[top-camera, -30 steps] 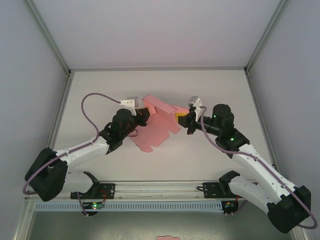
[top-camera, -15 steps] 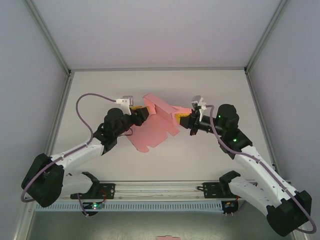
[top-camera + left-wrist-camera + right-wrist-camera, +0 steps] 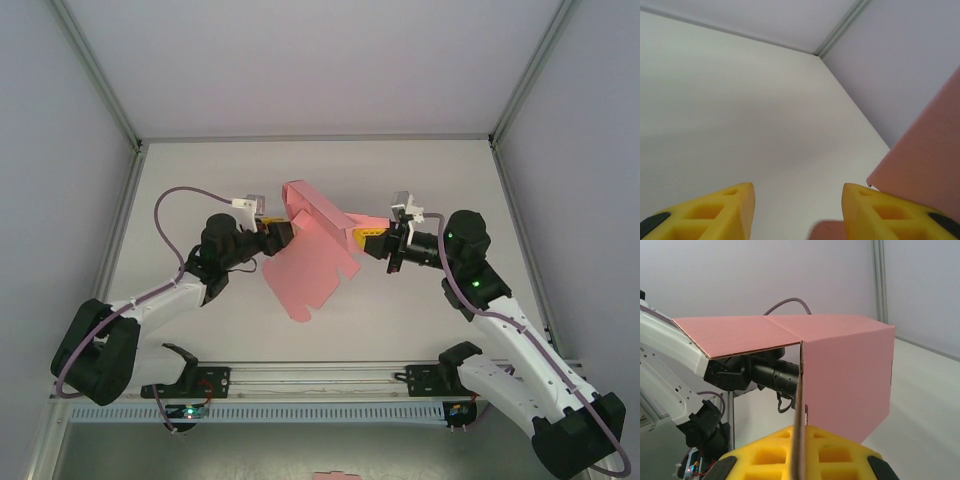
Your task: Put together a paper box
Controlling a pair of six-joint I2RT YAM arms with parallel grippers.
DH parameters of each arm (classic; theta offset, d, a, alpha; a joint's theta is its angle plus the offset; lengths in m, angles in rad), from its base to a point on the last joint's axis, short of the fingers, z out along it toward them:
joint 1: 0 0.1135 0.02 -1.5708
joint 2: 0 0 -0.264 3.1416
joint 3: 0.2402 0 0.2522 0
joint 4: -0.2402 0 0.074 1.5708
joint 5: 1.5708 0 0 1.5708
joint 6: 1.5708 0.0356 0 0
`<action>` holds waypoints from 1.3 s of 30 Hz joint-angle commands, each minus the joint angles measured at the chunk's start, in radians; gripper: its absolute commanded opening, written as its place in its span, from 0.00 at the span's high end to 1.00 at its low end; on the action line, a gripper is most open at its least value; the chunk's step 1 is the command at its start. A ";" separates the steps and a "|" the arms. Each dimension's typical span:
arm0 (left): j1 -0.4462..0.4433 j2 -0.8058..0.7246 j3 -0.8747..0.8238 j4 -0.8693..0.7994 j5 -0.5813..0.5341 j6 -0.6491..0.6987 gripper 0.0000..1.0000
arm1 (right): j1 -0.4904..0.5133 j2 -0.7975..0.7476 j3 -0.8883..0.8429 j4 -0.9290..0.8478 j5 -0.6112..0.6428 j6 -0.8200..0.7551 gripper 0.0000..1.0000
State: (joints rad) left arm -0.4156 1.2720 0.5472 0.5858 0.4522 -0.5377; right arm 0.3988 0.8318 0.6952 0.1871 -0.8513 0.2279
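Top external view. Paper box (image 3: 308, 268) is a part-folded pink sheet at mid-table (image 3: 200, 180), its long axis running far to near, with a panel turned up at its far end. I find it between the two arms. The right gripper (image 3: 367, 240) meets its right edge; the left gripper (image 3: 278, 231) sits just beside its far-left edge, pointing right, toward the sheet. Both are close, but only the right one has a hold.

Left wrist view. The left gripper (image 3: 797, 192) has its jaws parted, a moderate gap with bare table showing between them. Most of the paper box (image 3: 930, 160) lies to the right of the right-hand finger, outside the gap, but a flap of it shows at the bottom of the gap. I judge that any fresh grip calls for a move to the right to bring the card edge between the fingers.

Right wrist view. The right gripper (image 3: 800, 440) is clamped on a thin edge of the paper box (image 3: 850, 375), which stands up between the pads with one panel folded flat across the top. The left arm (image 3: 765, 375) shows beyond. Nothing else stands in the way.
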 commanded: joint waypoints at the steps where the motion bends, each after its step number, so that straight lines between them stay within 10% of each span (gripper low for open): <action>1: 0.009 -0.058 -0.012 0.073 0.099 0.039 0.46 | -0.005 -0.001 0.036 -0.102 0.106 -0.098 1.00; 4: 0.009 -0.148 0.001 -0.123 -0.031 0.098 0.43 | -0.010 -0.008 0.056 -0.224 0.282 -0.206 1.00; 19: 0.008 -0.437 -0.037 -0.548 -0.428 0.099 0.00 | -0.097 0.068 -0.091 -0.038 0.228 -0.186 1.00; 27: 0.008 -0.157 0.017 -0.246 -0.098 0.061 0.07 | -0.108 0.108 -0.106 0.034 0.144 -0.123 1.00; 39: -0.022 0.026 0.149 -0.213 -0.068 0.059 0.31 | -0.107 0.141 -0.103 0.042 0.115 -0.111 1.00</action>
State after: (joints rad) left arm -0.4263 1.2526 0.6537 0.3485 0.3698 -0.4774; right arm 0.2966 0.9798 0.5991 0.1776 -0.6868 0.1036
